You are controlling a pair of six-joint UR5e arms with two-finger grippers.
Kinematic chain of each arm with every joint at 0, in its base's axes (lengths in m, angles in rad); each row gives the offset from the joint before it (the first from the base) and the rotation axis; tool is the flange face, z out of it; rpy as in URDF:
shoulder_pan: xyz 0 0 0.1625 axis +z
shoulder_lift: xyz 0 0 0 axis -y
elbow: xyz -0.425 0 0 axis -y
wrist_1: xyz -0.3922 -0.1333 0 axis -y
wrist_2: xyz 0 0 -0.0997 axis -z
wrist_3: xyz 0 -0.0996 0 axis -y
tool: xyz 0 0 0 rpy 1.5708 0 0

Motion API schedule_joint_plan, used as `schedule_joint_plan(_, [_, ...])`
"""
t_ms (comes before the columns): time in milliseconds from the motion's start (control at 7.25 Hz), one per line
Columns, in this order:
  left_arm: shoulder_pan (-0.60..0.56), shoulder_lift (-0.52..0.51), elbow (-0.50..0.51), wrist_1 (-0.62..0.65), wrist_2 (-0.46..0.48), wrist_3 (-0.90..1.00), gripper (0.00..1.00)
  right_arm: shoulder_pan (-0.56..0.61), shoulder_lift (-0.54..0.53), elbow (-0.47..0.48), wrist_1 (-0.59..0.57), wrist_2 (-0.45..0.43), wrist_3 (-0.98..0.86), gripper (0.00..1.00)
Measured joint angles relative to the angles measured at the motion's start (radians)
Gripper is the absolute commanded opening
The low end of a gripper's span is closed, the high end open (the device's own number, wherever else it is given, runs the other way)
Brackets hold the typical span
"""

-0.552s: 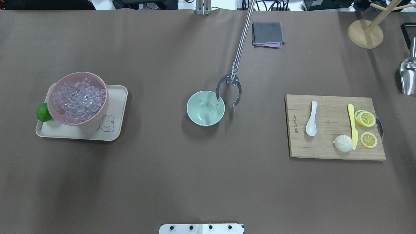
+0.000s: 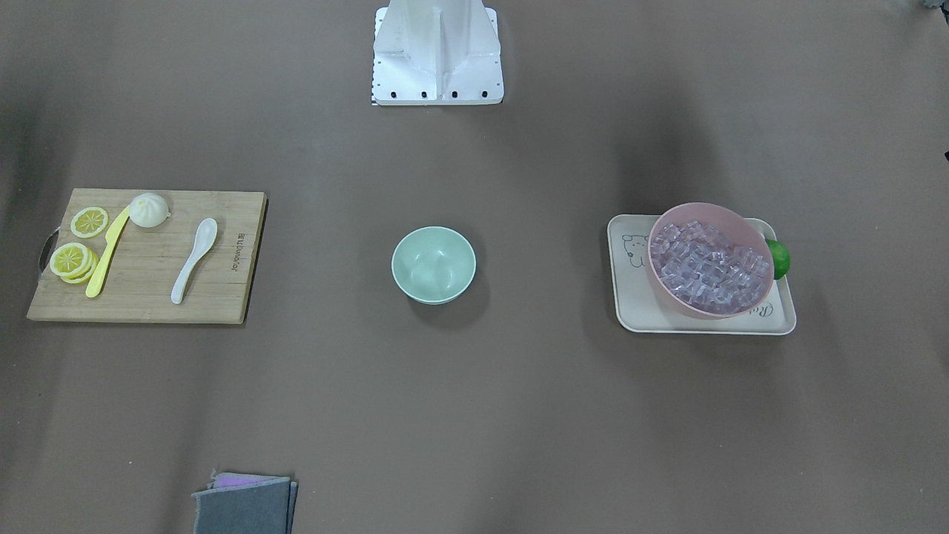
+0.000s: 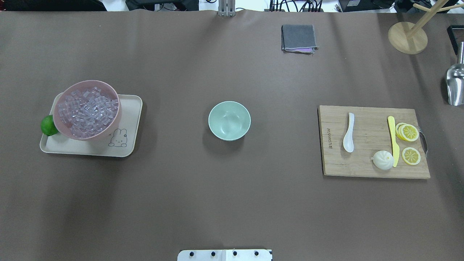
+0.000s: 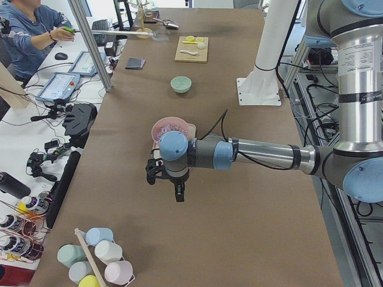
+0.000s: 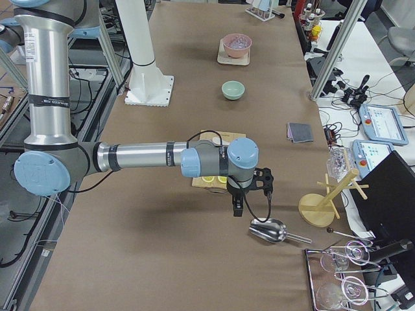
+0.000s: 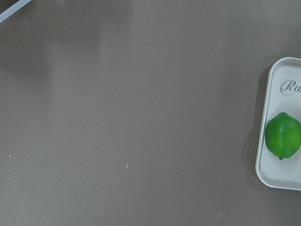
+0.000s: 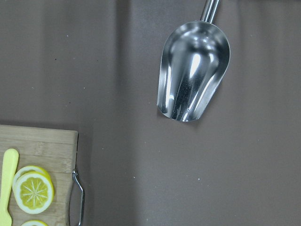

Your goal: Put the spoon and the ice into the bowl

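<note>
Ice fills the pink bowl on the beige tray, just to the right of the left claw. That claw hangs above bare table past the tray's outer end. A lime on that end of the tray, beside the pink bowl, is the thing nearest to it. Only the side camera catches this claw, so I cannot tell whether its jaws stand wide or narrow. Further right, the mint-green bowl sits upright, well apart from both claws and roughly midway between them. Right again, the spoon lies on the wooden cutting board, its scoop end toward the robot. It is apart from the yellow knife, the lemon slices and the bun, all of which lie between it and the right claw. That claw hovers just past the board's right end, with a metal scoop on the table close beside it. Its opening likewise cannot be told.
</note>
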Motion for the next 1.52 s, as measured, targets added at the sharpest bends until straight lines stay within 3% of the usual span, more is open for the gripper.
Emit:
schedule_joint_plan(1241, [0.0, -0.029, -0.034, -0.008, -0.001, -0.044, 0.98, -0.001, -0.023, -0.059, 0.136, 0.036, 0.008, 1.0])
schedule_joint_plan(1517, [0.0, -0.027, -0.039, -0.055, -0.002, -0.055, 0.98, -0.001, -0.063, -0.068, 0.249, 0.044, 0.009, 1.0])
